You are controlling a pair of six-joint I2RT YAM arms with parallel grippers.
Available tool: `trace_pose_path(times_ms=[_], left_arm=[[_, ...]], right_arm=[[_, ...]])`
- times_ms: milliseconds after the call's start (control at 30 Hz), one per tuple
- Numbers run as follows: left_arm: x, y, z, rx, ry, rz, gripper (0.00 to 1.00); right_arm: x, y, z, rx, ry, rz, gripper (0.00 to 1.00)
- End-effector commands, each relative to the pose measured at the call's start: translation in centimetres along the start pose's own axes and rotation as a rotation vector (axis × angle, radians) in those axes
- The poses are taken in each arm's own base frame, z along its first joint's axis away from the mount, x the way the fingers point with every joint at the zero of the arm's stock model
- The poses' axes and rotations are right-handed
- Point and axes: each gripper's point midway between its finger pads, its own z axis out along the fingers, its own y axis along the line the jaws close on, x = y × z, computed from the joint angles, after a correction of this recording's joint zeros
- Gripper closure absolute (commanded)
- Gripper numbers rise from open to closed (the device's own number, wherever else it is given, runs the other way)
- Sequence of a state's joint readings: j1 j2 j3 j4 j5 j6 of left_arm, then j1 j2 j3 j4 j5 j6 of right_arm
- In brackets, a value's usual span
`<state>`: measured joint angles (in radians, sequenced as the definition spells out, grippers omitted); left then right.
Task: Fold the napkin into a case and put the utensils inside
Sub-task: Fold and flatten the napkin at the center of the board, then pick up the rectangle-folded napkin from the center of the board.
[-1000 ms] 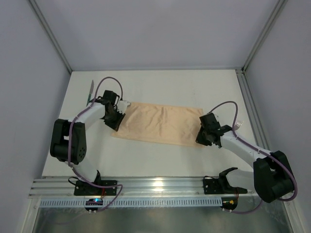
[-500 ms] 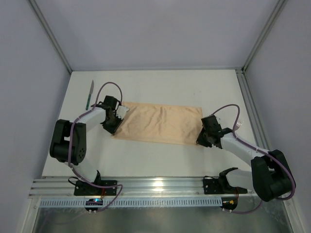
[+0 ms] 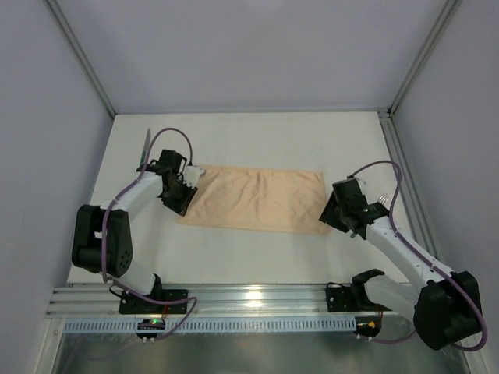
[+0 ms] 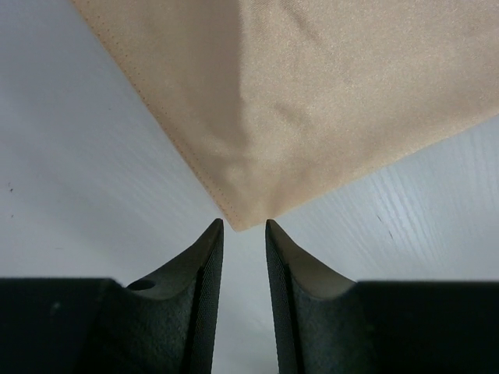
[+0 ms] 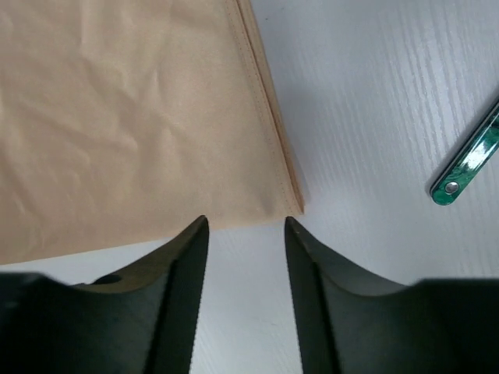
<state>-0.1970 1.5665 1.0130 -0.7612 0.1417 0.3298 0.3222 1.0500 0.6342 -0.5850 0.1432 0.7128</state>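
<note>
One utensil (image 5: 468,160) lies beside the folded napkin (image 5: 140,117).

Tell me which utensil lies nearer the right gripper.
The one whose teal handle shows just right of the napkin, close to the right gripper. The other utensil lies far left, past the napkin's opposite end.

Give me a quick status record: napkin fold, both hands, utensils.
fold state: peach-orange cloth napkin folded to a wide flat oblong
left hand: open narrowly, tips at a napkin corner, gripping nothing
right hand: open, tips at the napkin's edge near a corner, gripping nothing
utensils: teal-handled silver knife beyond the cloth's left end; teal handle end off its right end; neither inside
</note>
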Motion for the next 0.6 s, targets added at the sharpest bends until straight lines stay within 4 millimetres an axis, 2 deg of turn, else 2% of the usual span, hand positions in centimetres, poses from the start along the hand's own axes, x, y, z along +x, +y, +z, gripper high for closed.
trace_pose_path(times_ms=[0,67,100,133,167,267,400,567], left_arm=[[-0.2,0.1,-1.4,0.006,-0.019,-0.007,0.69],[0.2,0.6,-1.2,-0.012,-0.007,-0.014,0.68],[0.6,0.6,-1.0,-0.015,0.001,-0.013,0.68],[0.6,0.6,-0.8,-0.018,0.002,-0.013,0.68],[0.8,0.6,-0.6,-0.018,0.007,-0.014,0.67],[1.3,0.5,0.0,-0.015,0.017,-0.023,0.66],[1.3,0.7,0.7,-0.018,0.018,-0.029,0.66],[1.2,0.8,0.9,-0.019,0.019,-0.023,0.66]], right_arm=[[1.8,-3.2,0.9,0.098,0.039,0.069,0.48],[2.0,-3.1,1.6,0.065,0.046,0.115,0.47],[2.5,-4.0,2.1,0.075,0.058,0.157,0.46],[2.6,-4.0,2.4,0.060,0.064,0.177,0.46],[2.3,-3.6,2.8,0.030,0.053,0.195,0.46],[3.6,-2.8,3.6,-0.022,0.115,0.220,0.46],[5.4,-2.7,4.4,-0.045,0.171,0.250,0.52],[6.0,-2.5,4.6,-0.067,0.178,0.270,0.56]])
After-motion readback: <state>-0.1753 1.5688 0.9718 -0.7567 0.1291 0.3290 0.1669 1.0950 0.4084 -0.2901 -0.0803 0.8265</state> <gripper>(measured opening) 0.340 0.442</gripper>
